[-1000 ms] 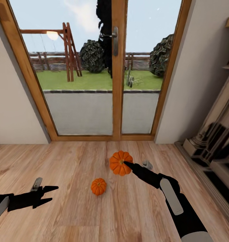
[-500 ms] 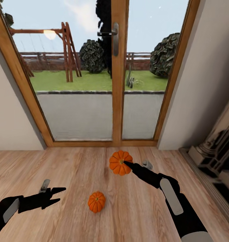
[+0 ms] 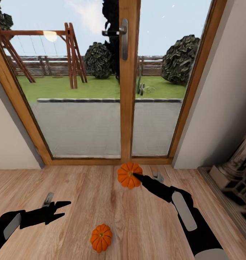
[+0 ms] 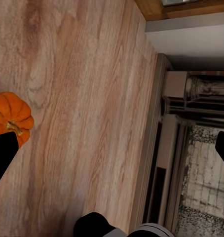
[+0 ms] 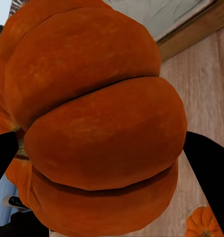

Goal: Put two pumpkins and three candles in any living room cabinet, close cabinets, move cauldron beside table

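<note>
The right tool [image 3: 134,176] is clenched on a round, ribbed orange pumpkin [image 3: 129,174], holding it up in front of the wood-framed glass double door [image 3: 129,90] at the far side of the room; close up, that pumpkin [image 5: 92,118] sits between the two black fingers [image 5: 210,168]. The left tool [image 3: 63,209] hangs released, its jaws spread, low at the near left above the light plank wooden floor [image 3: 83,195]. A second small ribbed orange pumpkin [image 3: 101,238] lies on the floor, near and between the two arms, well apart from the held one; it also appears beside a left finger [image 4: 11,117]. A pale stone fireplace surround [image 3: 238,169] stands along the right wall.
</note>
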Tool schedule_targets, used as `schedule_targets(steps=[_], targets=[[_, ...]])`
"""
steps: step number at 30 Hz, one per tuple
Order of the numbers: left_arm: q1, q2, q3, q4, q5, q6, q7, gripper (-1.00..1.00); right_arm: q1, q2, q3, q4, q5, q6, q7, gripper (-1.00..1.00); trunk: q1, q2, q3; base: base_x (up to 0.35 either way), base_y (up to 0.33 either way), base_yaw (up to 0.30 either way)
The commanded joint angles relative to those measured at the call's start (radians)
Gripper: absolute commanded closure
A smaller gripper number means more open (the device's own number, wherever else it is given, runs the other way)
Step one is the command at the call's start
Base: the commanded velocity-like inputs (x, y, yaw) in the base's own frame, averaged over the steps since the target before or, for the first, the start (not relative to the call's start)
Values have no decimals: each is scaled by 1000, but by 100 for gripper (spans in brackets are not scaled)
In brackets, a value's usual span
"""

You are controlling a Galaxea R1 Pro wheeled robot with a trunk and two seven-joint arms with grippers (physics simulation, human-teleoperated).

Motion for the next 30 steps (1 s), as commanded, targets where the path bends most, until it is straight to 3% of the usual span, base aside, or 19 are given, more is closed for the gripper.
schedule_targets(steps=[1,10,22,26,30], targets=[[0,0,0,0,0,0,0,-100,0,0,0,0,-11,1,2,100,0,0,0,335,0,0],[0,0,-1,0,3,4,0,-100,0,0,0,0,-14,1,3,100,0,0,0,165,0,0],[0,-3,-4,0,9,2,-2,-100,0,1,0,2,-12,2,1,100,46,-84,-38,1,0,0],[0,-30,-5,9,7,-3,-4,-100,0,0,0,3,-13,2,1,100,61,-112,-50,0,0,0],[0,-56,-7,71,2,-29,-4,-100,0,-2,0,2,-15,4,0,100,66,-120,-65,0,0,0]])
